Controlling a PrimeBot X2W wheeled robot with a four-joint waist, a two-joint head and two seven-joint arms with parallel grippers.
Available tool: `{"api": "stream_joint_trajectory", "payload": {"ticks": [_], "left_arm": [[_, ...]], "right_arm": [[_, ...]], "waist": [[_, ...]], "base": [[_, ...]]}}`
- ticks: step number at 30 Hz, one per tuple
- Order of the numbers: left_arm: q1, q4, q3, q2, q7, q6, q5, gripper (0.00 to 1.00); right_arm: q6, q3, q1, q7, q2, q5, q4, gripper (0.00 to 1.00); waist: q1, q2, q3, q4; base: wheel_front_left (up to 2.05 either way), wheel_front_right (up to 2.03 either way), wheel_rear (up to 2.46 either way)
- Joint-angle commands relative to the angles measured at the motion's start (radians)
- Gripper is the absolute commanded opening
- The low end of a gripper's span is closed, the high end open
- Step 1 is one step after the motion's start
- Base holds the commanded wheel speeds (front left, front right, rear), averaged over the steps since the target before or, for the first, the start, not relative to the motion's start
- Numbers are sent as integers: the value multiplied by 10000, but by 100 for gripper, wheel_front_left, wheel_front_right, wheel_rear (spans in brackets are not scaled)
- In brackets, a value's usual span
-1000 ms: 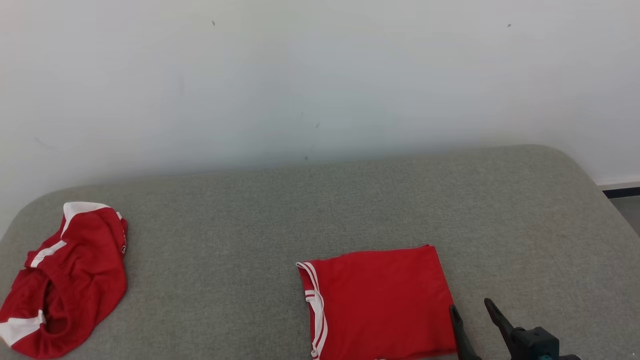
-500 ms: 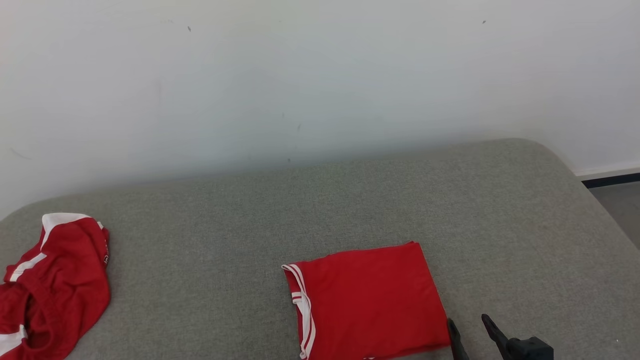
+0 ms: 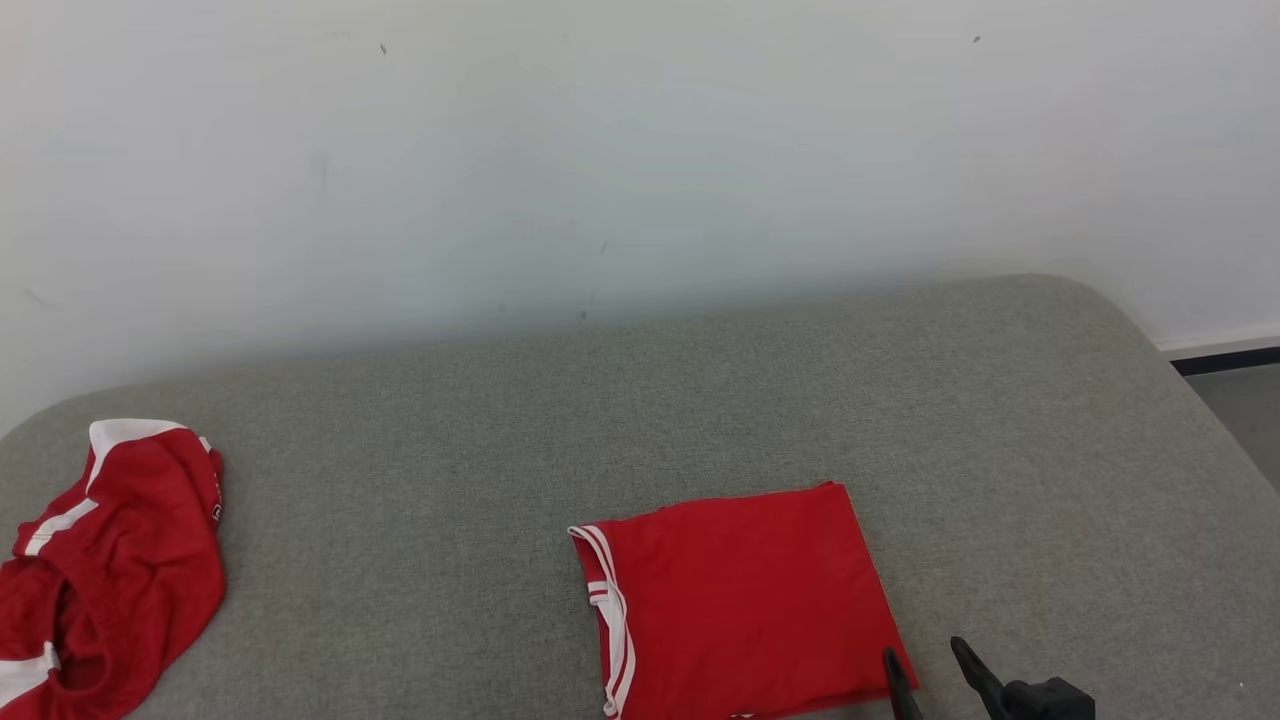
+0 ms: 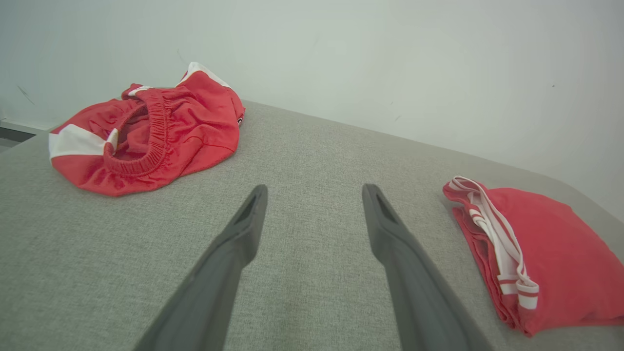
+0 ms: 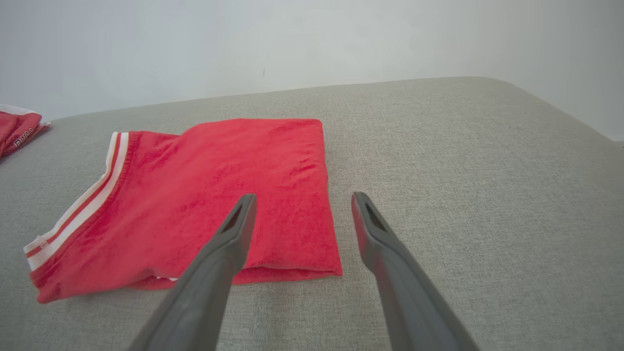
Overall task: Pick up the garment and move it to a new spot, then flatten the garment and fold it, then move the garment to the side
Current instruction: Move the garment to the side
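The garment is red with white striped trim and lies folded into a flat rectangle on the grey cushioned surface, near its front edge. The left wrist view shows the garment to the right, and in the right wrist view the garment lies just ahead. My right gripper stands open at the fold's near right corner, holding nothing. Seen along its own fingers, the right gripper has one finger over the cloth and one over bare fabric. My left gripper is open and empty above bare surface, left of the garment.
Crumpled red shorts with white panels lie at the far left of the surface; the shorts show an elastic waistband. A white wall runs behind. The surface's rounded right corner drops to the floor.
The head camera has shifted, so the whole picture slid a little left. The right gripper has drawn back toward the bottom edge, still open. The folded garment lies as before.
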Motion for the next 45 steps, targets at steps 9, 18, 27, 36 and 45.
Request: {"api": "stream_joint_trajectory", "payload": {"ticks": [9, 18, 27, 36, 45], "left_arm": [[123, -84, 29, -24, -29, 8, 103, 100], [121, -116, -59, -40, -29, 8, 83, 100], [-81, -240, -226, -40, -29, 8, 139, 100], [-334, -317, -415, 42, -29, 8, 174, 100], [-678, -379, -603, 74, -29, 8, 174, 100]], "right_arm": [[-23, 131, -80, 39, 11, 94, 6, 100], [-23, -677, -1028, 1351, -40, 265, -444, 100], [-23, -967, -2818, 6579, -233, 265, 107, 100], [-23, -1354, -3530, 8514, -257, 32, 532, 100], [-23, -1783, -3939, 8562, -185, -142, 894, 100]], "waist": [[0, 0, 10, 23], [0, 0, 85, 79], [0, 0, 450, 400], [0, 0, 1108, 937], [0, 0, 1750, 1305]], "base": [[0, 0, 0], [0, 0, 0], [0, 0, 0], [0, 0, 0], [0, 0, 0]]}}
